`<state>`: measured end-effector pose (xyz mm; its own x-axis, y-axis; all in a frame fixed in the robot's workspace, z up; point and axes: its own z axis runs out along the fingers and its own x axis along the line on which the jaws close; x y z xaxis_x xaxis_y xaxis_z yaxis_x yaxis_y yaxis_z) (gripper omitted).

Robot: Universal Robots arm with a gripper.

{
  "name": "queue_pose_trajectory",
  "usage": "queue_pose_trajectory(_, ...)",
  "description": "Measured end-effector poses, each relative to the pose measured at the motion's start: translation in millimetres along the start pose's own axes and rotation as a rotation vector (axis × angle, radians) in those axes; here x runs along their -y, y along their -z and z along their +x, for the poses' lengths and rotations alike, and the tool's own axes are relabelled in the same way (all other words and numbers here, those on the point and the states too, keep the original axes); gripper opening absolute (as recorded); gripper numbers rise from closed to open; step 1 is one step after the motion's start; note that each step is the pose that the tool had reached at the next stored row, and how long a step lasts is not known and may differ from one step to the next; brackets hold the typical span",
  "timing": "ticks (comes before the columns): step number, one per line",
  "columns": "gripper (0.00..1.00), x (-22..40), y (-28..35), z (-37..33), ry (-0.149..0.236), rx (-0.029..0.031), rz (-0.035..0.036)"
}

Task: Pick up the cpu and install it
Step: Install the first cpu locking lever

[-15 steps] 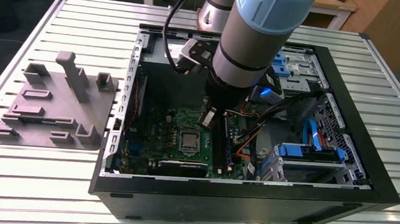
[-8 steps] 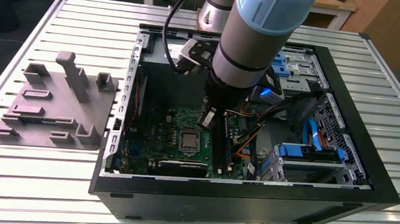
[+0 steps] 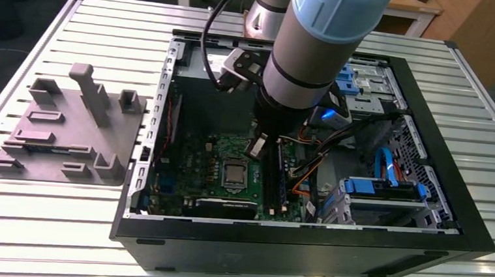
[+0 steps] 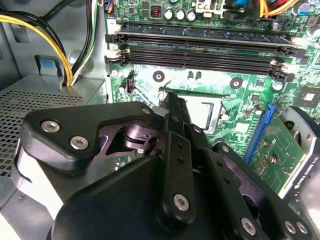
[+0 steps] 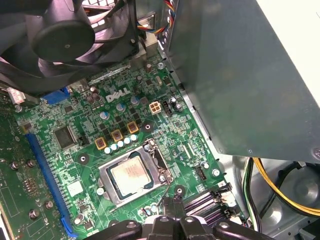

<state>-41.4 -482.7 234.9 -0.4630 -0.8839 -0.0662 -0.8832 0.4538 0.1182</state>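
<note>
The cpu (image 5: 131,175), a small square chip with a silvery top, lies flat in its socket on the green motherboard (image 5: 80,150), ringed by the socket's metal frame. In the exterior view the cpu (image 3: 234,173) sits low on the board inside the open computer case (image 3: 310,247). My gripper (image 3: 259,147) hangs just above the board, a short way from the socket. Its dark fingertips (image 5: 171,204) stand together beside the socket's corner, with nothing between them. In the second wrist view the gripper (image 4: 171,97) points toward the glaring socket frame (image 4: 212,112).
A large grey power supply box (image 5: 240,75) and yellow-black cables (image 4: 50,35) flank the socket. A black fan (image 5: 65,35) sits beyond it. Long black memory slots (image 4: 200,50) run beside it. A grey fixture plate (image 3: 65,132) lies on the slatted table at the exterior view's left.
</note>
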Motion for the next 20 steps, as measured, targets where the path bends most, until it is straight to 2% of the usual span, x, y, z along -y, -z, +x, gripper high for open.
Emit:
queue_pose_trajectory(2,0.1,0.1,-0.2,0.0,0.008,-0.0006,-0.0006)
queue_pose_trajectory(8,0.1,0.3,-1.2,0.2,0.109,-0.0128,-0.0073)
queue_pose_trajectory(17,0.1,1.7,-2.7,3.8,0.178,-0.0206,-0.0114)
queue_pose_trajectory(20,0.1,1.9,-3.8,4.0,0.219,-0.0257,-0.0142)
